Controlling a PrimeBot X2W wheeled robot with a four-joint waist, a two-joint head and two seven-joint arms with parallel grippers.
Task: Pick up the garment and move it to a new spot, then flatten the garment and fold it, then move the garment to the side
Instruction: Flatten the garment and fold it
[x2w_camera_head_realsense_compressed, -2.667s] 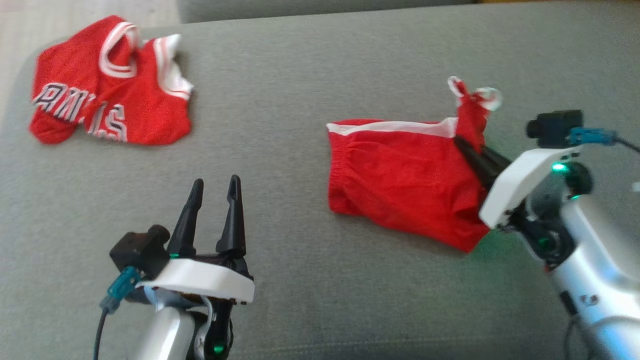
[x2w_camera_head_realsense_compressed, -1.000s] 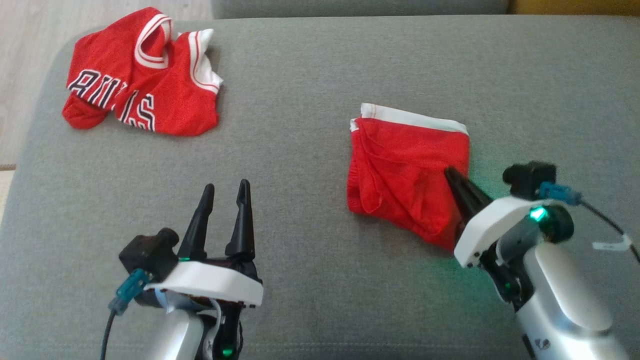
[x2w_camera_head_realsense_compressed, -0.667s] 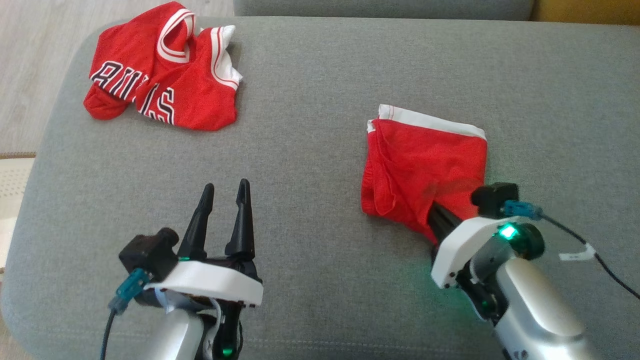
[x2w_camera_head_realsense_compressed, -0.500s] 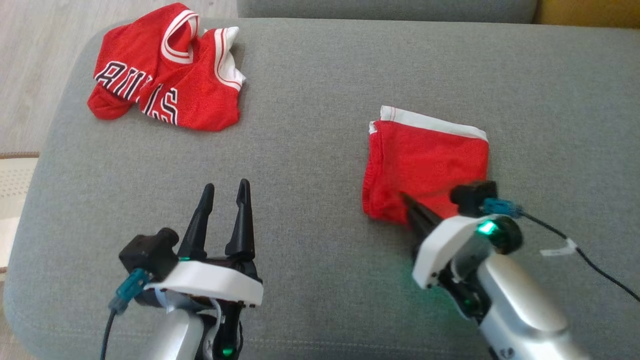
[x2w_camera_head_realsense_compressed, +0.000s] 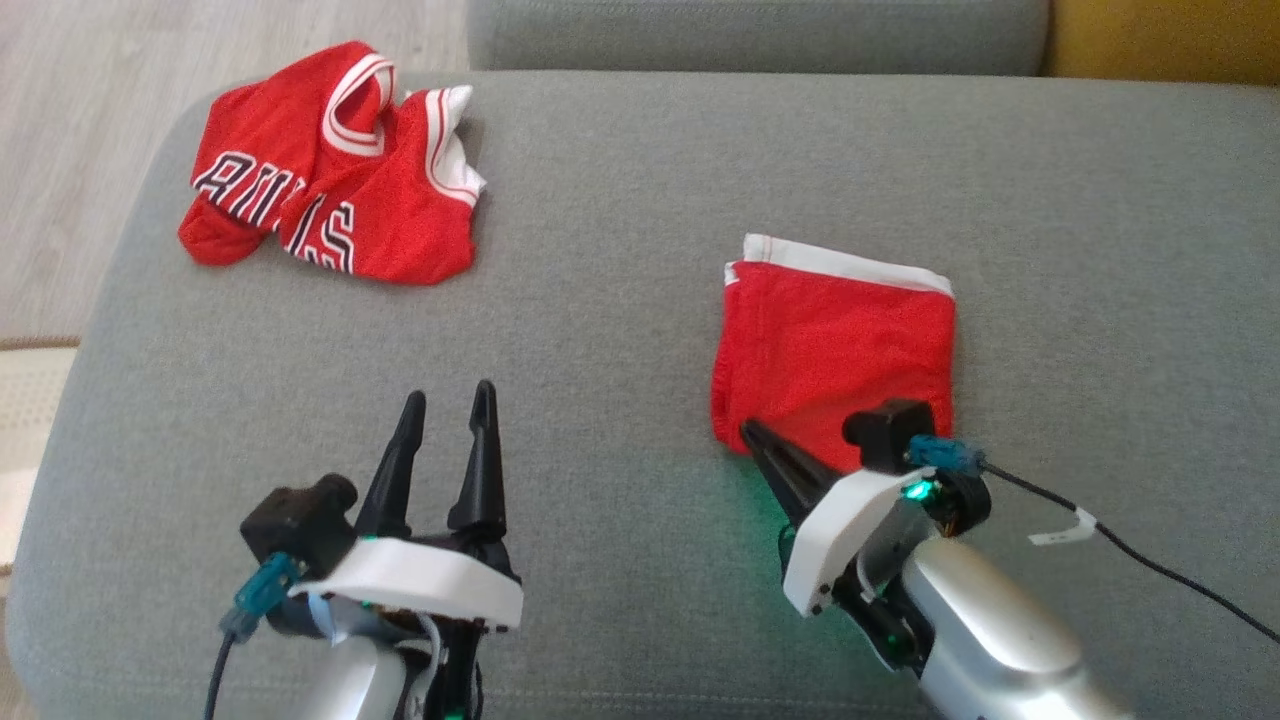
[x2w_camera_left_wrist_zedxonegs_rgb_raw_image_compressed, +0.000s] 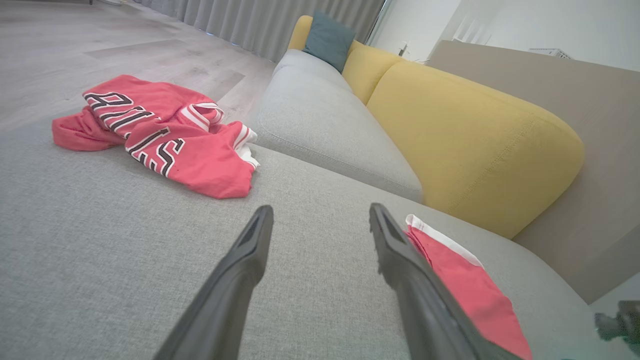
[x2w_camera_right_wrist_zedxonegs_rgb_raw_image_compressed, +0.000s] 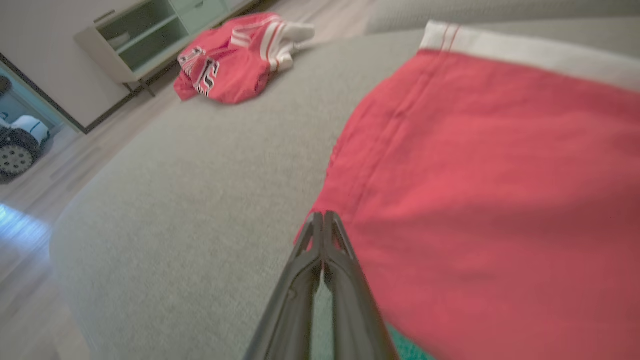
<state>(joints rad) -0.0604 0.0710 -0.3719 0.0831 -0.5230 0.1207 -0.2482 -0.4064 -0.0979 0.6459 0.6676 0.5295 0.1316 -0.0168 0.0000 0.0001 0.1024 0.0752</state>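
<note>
On one sofa (x2w_camera_head_realsense_compressed: 600, 300) lie one jersey (x2w_camera_head_realsense_compressed: 330, 170), one garment (x2w_camera_head_realsense_compressed: 840, 340).

A: Location class?
B: A home living room. Indicators: grey woven-fabric sofa seat (x2w_camera_head_realsense_compressed: 620, 300), mustard-yellow upholstered back cushion (x2w_camera_left_wrist_zedxonegs_rgb_raw_image_compressed: 470, 135), teal square throw pillow (x2w_camera_left_wrist_zedxonegs_rgb_raw_image_compressed: 327, 40).
A: Further indicators?
B: Pale wood-plank floor (x2w_camera_left_wrist_zedxonegs_rgb_raw_image_compressed: 100, 45), grey pleated curtains (x2w_camera_left_wrist_zedxonegs_rgb_raw_image_compressed: 260, 20), low white cabinet with green-tinted open shelves (x2w_camera_right_wrist_zedxonegs_rgb_raw_image_compressed: 150, 40).
</note>
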